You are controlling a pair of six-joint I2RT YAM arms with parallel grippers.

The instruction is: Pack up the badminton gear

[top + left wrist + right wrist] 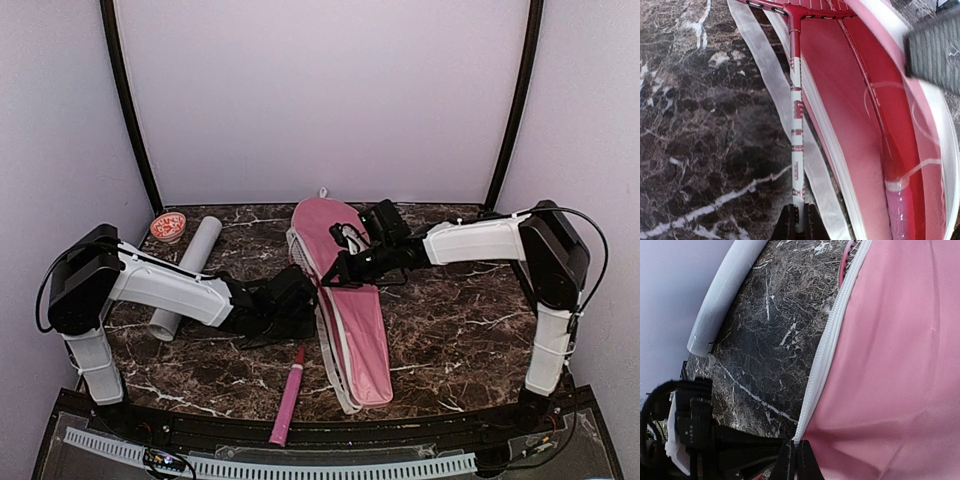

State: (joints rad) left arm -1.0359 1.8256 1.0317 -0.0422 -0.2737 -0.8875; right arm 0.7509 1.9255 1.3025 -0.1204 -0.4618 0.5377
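Observation:
A pink racket-shaped cover [358, 335] lies open along its left edge in the middle of the table. My left gripper [303, 300] [800, 226] is shut on the thin white-and-red shaft of a racket [796, 125]. That racket's red head reaches into the cover's opening, and its pink handle [287, 400] trails toward the near edge. Inside the cover [850, 130] lies a second racket [901, 205] with a pink handle. My right gripper [336, 272] [796, 460] is shut on the cover's white zipper edge [826, 350], holding the pink flap [895, 370] up. The white tube [188, 275] [722, 297] lies at the left.
A small red-patterned round cap [168, 227] sits at the back left beside the tube. Black frame posts [128, 110] stand in the back corners. The two arms meet over the table's middle, with the left arm's black links [695, 422] close under the right wrist.

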